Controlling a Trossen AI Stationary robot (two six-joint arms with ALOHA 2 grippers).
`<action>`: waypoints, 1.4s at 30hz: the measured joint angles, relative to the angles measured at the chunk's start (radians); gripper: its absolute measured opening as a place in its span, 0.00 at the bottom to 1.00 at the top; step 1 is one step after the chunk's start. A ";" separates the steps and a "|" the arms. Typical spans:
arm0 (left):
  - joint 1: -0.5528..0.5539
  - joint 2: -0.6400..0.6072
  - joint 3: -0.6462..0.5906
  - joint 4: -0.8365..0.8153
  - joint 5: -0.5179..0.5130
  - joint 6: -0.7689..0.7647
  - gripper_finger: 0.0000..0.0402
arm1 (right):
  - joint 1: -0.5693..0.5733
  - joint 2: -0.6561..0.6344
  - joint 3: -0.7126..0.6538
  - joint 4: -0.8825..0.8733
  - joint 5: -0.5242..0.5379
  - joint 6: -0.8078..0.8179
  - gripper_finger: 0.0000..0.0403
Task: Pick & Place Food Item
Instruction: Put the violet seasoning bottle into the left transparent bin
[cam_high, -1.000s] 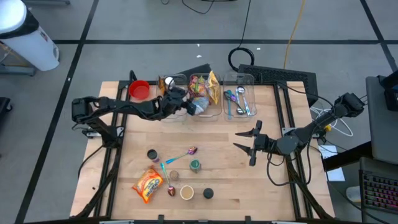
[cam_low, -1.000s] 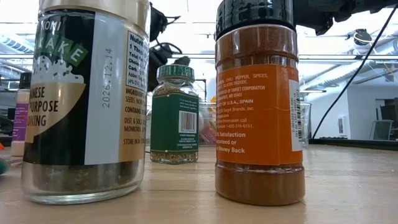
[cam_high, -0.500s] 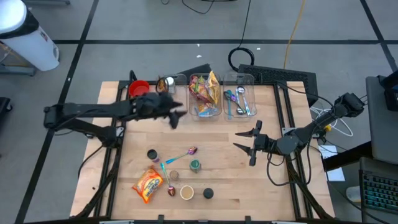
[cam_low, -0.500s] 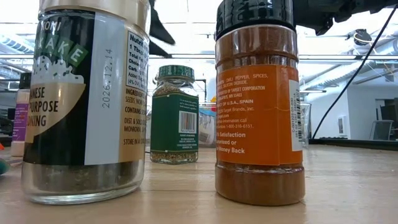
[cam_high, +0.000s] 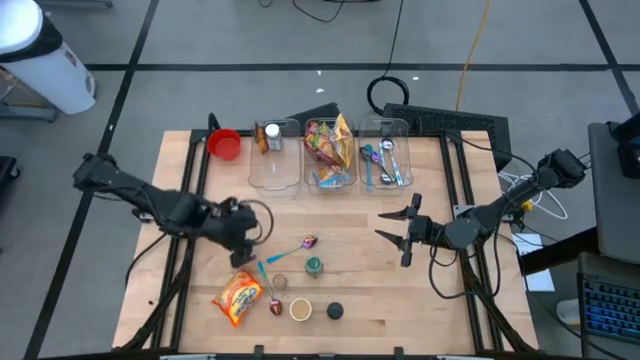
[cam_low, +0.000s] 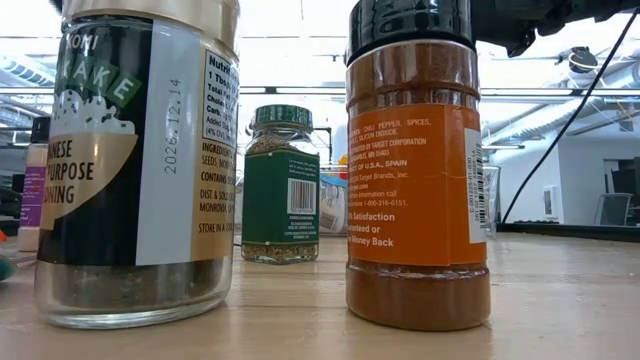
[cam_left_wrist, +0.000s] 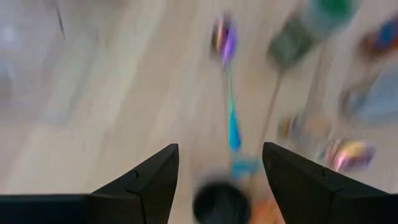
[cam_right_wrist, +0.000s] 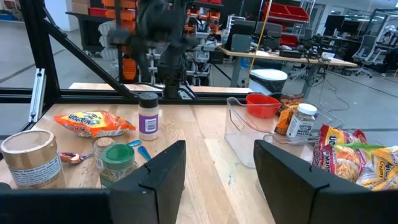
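My desk (cam_high: 340, 215) is pale planked wood, smooth and matt, the grain running lengthwise. The three bins (cam_high: 328, 160) at its far edge are clear, glossy plastic. The snack bag (cam_high: 238, 296) is shiny crinkled foil. The near jars (cam_low: 140, 160) are glass under glossy paper labels; the orange spice bottle (cam_low: 418, 160) is translucent plastic with a ribbed black cap. My own fingers (cam_right_wrist: 163, 180) look like matt black plastic.

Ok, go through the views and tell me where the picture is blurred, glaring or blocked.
Left wrist view: heavily smeared, tabletop items are streaks beyond the sharp dark fingers. Low view: two big jars, the seasoning jar and the orange spice jar, fill the frame and hide most of the table; bright ceiling light washes out the background. High view: evenly lit, the left arm slightly smeared. Right wrist view: sharp.
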 joint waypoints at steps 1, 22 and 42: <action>-0.019 0.017 0.000 -0.040 0.017 -0.038 0.60 | 0.000 0.000 0.000 0.000 0.000 0.000 0.45; -0.098 0.195 0.005 -0.100 0.031 -0.213 0.60 | 0.000 0.000 0.000 0.000 -0.002 0.003 0.45; -0.128 0.200 0.134 -0.178 -0.004 -0.243 0.60 | 0.000 0.000 0.000 0.000 -0.003 0.003 0.45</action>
